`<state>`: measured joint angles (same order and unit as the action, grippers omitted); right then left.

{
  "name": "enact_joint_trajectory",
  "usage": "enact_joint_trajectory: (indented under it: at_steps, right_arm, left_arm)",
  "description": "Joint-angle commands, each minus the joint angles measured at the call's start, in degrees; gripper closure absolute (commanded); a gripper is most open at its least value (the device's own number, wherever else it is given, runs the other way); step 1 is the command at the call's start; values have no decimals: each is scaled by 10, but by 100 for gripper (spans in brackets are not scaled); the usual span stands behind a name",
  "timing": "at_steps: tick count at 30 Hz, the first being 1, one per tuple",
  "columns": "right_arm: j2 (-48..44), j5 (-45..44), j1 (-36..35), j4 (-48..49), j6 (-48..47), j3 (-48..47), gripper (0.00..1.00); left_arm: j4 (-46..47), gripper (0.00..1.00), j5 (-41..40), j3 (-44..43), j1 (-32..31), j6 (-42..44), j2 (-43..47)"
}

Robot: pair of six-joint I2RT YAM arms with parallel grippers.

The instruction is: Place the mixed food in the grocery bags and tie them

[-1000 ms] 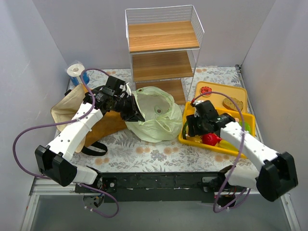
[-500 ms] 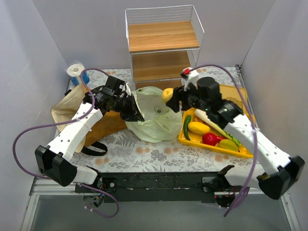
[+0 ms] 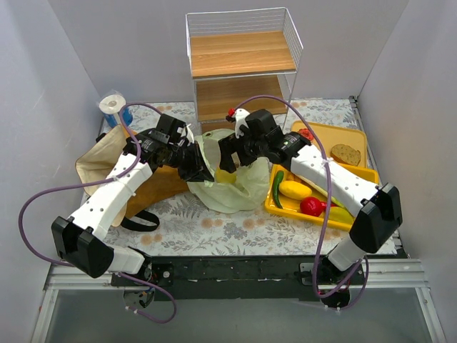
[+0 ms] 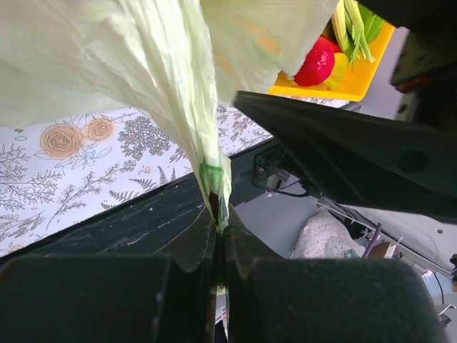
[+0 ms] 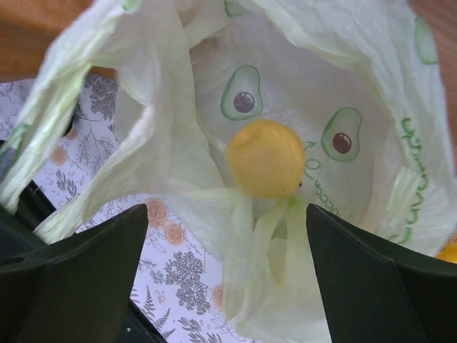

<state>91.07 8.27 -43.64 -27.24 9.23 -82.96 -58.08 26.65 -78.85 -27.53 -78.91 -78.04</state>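
Observation:
The pale-green plastic bag lies mid-table with its mouth open. My left gripper is shut on the bag's left rim and holds it up; the left wrist view shows the plastic pinched between the closed jaws. My right gripper hangs open over the bag's mouth. A yellow lemon lies free inside the bag, clear of both fingers. The brown bag lies at the left. A yellow pepper, a red tomato and a leek sit in the yellow tray.
A wire shelf with wooden boards stands behind the bag. A bread slice and a red-topped round piece lie on the tray's far part. A white and blue roll stands at the back left.
My right gripper lifted the lemon from the tray, carried it left over the green bag and let go. The lemon now lies in the bag. The left gripper kept its hold.

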Motion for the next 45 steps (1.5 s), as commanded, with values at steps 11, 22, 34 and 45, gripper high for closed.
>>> enact_joint_trajectory:
  at_steps: [11, 22, 34, 45]
  right_arm:
    - [-240, -192, 127, -261, 125, 162, 3]
    - [-247, -229, 216, -331, 130, 267, 1]
    - [-229, -146, 275, -185, 54, 349, 2]
    - [-171, -134, 287, -193, 55, 347, 42]
  left_arm:
    - [6, 100, 6, 11, 2, -6, 22]
    - [5, 100, 15, 9, 3, -1, 13]
    - [3, 100, -1, 4, 2, -4, 16]
    - [2, 100, -4, -1, 2, -1, 13]
